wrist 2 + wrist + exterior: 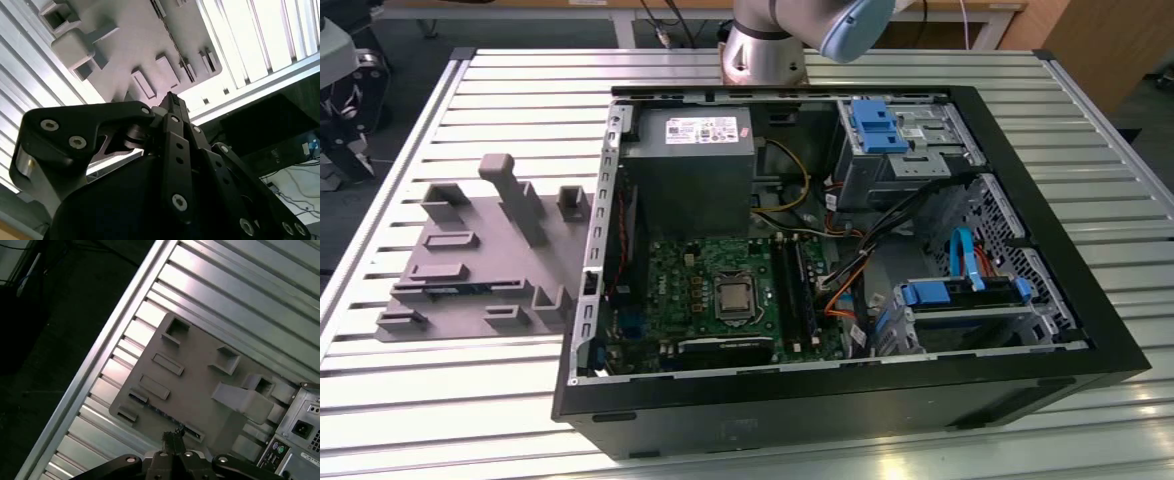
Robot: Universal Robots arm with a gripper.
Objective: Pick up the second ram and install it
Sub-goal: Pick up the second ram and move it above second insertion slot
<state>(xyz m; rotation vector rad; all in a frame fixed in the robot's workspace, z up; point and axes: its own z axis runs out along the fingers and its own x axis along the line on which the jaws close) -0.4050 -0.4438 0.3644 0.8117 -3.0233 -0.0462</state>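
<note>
The second ram (162,413) is a thin bluish strip lying edge-up in a long slot of the grey holder block (200,385). In the exterior view the ram (448,289) sits near the block's front on the exterior view's left. My gripper (174,436) hangs high above the block, its tips over the end of that slot. The black fingers (172,107) are pressed together with nothing between them. The green motherboard (707,285) lies inside the open computer case, and its long black slots (794,290) run beside the processor socket.
The black computer case (854,390) takes up the middle and the exterior view's right of the slatted aluminium table (520,100). The holder block (480,250) has one tall post. The table edge (100,370) drops to a dark floor beside the block. The arm's base (761,50) stands behind the case.
</note>
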